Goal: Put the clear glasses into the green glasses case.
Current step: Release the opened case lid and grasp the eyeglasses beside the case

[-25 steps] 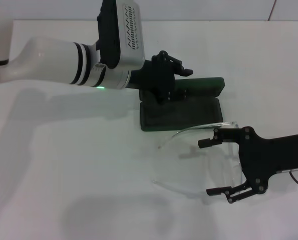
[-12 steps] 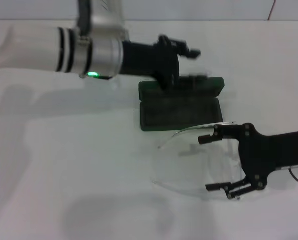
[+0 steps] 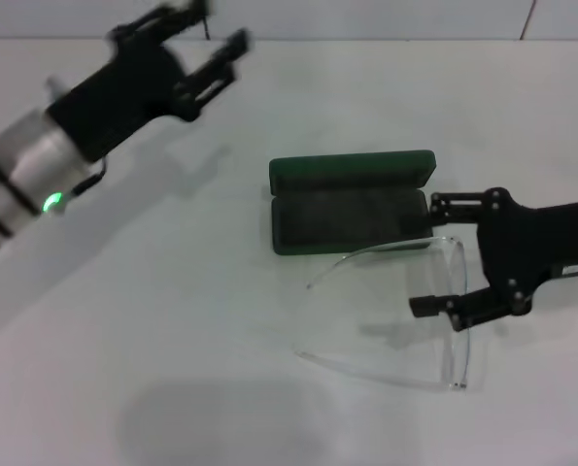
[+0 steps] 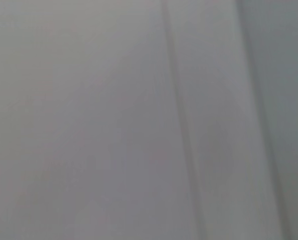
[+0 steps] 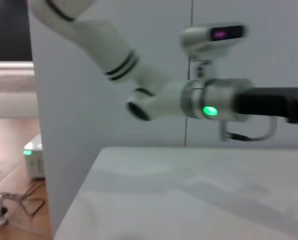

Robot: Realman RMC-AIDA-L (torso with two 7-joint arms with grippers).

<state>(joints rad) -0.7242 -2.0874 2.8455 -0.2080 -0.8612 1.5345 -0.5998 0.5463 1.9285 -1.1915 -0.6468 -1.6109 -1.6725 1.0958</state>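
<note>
Clear glasses (image 3: 405, 311) lie on the white table (image 3: 172, 320), just in front of the green glasses case (image 3: 352, 202) and not inside it — their two long arms reach toward the robot's left and the wraparound lens stands at the right end. Going from left to right in the head view: the left gripper (image 3: 203, 39) hangs high over the far left part of the table, well apart from both case and glasses, its black fingers spread with nothing between them, and a green light glows on the wrist behind it. The left wrist view gives only a blank grey surface. Near the middle, the case lies open, its lid laid back on the far side and the dark lining of the nearer half facing up (nothing rests in it). Farther right, the right gripper (image 3: 442, 254) sits at the lens end of the glasses, its fingers wide apart — one just beside the case's right end, the other nearer the robot by the lens; whether either finger touches the lens is hard to tell.
</note>
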